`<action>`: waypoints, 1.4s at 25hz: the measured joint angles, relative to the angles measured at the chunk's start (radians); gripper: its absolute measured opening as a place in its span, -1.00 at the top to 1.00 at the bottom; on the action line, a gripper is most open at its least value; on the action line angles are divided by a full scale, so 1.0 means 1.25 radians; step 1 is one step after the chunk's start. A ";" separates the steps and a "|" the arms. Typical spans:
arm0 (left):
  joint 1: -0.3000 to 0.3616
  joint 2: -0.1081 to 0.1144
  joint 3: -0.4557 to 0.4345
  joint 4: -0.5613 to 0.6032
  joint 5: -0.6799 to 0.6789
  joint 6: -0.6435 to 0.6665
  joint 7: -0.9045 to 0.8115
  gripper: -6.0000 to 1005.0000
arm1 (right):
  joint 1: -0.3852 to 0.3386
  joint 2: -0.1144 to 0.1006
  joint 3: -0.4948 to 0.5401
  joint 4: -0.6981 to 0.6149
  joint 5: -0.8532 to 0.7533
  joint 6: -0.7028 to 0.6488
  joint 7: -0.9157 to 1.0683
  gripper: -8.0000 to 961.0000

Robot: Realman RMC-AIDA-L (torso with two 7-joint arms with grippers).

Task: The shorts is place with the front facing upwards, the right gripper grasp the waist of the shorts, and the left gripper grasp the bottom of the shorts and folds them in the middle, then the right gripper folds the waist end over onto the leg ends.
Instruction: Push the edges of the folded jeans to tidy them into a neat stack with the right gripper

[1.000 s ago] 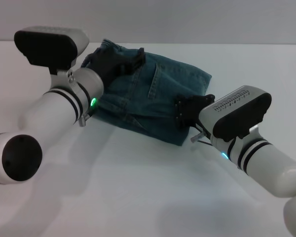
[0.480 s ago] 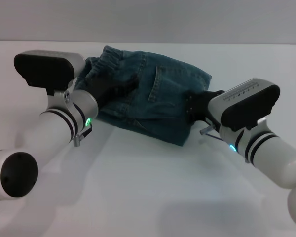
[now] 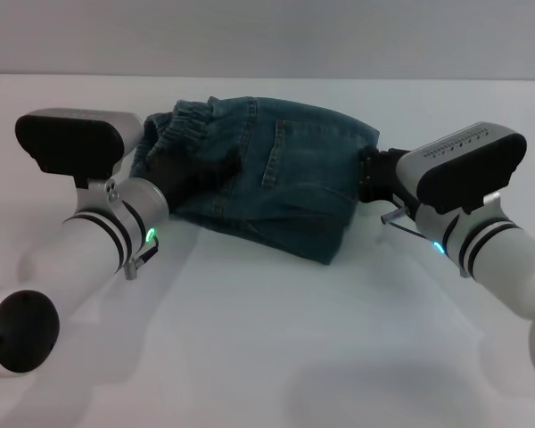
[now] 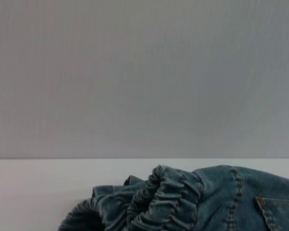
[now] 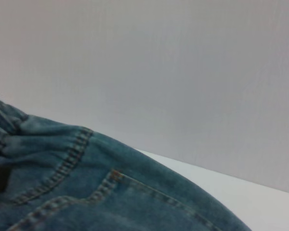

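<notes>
On a white table [image 3: 267,357], the black forked left gripper [image 3: 189,167] on its silver-white, green-lit arm rests against the left side of the blue-green denim shorts [image 3: 276,178], just below the puckered elastic waist [image 3: 183,120]; whether its fingers are parted or closed on cloth cannot be told. The shorts lie folded into a compact bundle at the table's centre, a stitched pocket [image 3: 276,156] facing up. At the bundle's right edge sits the black right gripper [image 3: 374,174] on its blue-lit arm, its opening likewise impossible to tell.
</notes>
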 joint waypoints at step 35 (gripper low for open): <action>0.089 0.002 0.031 -0.088 0.003 -0.013 -0.001 -0.68 | 0.108 -0.005 0.024 0.116 -0.003 -0.018 0.019 0.98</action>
